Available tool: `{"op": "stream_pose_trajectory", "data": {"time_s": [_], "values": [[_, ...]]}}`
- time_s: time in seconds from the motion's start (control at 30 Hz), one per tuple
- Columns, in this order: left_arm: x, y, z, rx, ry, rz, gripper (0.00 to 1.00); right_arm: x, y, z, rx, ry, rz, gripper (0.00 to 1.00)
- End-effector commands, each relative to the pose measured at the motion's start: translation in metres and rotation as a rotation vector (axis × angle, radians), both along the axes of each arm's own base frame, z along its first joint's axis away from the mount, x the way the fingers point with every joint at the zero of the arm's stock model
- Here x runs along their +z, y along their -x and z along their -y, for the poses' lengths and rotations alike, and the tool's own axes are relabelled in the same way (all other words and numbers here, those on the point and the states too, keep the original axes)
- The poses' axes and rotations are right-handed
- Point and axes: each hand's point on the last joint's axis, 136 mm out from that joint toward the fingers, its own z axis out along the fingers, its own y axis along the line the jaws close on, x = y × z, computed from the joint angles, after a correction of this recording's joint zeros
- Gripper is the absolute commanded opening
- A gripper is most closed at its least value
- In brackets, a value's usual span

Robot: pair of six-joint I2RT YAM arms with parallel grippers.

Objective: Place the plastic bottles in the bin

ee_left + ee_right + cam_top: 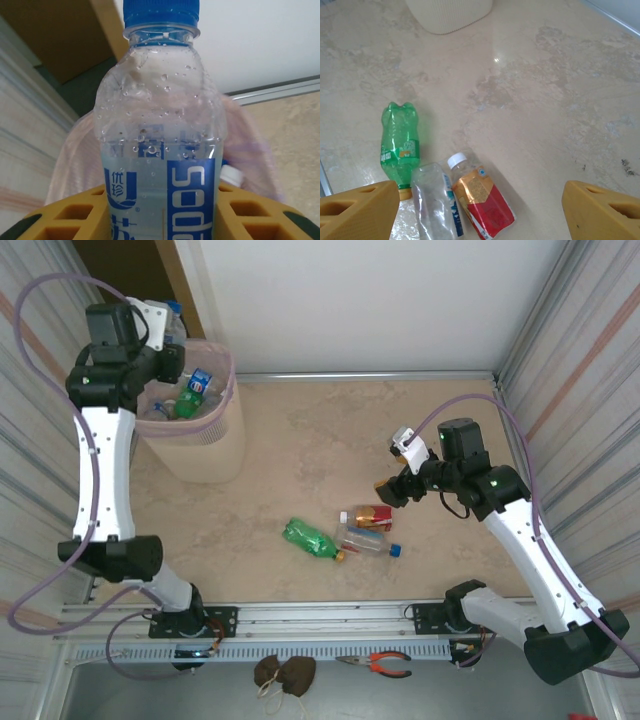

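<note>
Jaws on the left clamp a clear, dented, blue-capped bottle (160,125); right jaws stand apart.

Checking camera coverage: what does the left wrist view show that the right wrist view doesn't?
Left wrist, not right wrist: a blue-capped bottle gripped in the left claw.
Right wrist, not left wrist: the open right claw, and a green bottle, a crushed clear bottle and a red-labelled bottle lying on the table.
Both: the bin and the table.
</note>
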Motion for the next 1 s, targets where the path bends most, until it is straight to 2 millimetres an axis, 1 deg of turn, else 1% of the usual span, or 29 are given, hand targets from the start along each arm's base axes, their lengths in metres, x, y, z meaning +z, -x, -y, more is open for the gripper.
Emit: {"op": "stream_pose_trajectory", "data": {"time_s": [0.0, 0.13, 0.27, 0.37, 0.47, 0.57, 0.63, 0.7, 0.77, 0.97], "values": [[-0.023, 0.001, -0.031, 0.073, -0.033, -0.12, 0.42, 0.011, 0.001, 0.0, 0.0, -0.021, 0.014, 0.84], [-0.049, -0.012, -0.062, 0.147, -0.067, -0.197, 0.42, 0.009, 0.002, 0.0, 0.004, -0.021, 0.01, 0.84], [-0.08, -0.023, -0.083, 0.193, -0.05, -0.279, 0.42, 0.007, 0.001, 0.0, 0.006, -0.02, 0.008, 0.84], [-0.101, -0.031, -0.091, 0.205, -0.034, -0.331, 0.43, 0.005, 0.001, -0.001, 0.007, -0.016, 0.007, 0.84], [-0.12, -0.039, -0.095, 0.2, -0.037, -0.376, 0.45, 0.006, 0.001, -0.001, 0.009, -0.016, 0.011, 0.84], [-0.131, -0.044, -0.099, 0.21, -0.046, -0.398, 0.46, 0.005, 0.001, 0.0, 0.006, -0.013, 0.01, 0.84], [-0.133, -0.046, -0.101, 0.214, -0.045, -0.399, 0.49, 0.005, 0.001, 0.0, 0.004, -0.012, 0.011, 0.84], [-0.132, -0.048, -0.1, 0.213, -0.038, -0.393, 0.55, 0.005, 0.001, 0.001, 0.003, -0.012, 0.012, 0.84], [-0.124, -0.047, -0.098, 0.211, -0.028, -0.371, 0.6, 0.006, 0.002, 0.001, 0.003, -0.013, 0.014, 0.84], [-0.091, -0.042, -0.094, 0.207, -0.016, -0.279, 0.66, 0.007, 0.003, 0.001, 0.005, -0.016, 0.018, 0.84]]}}
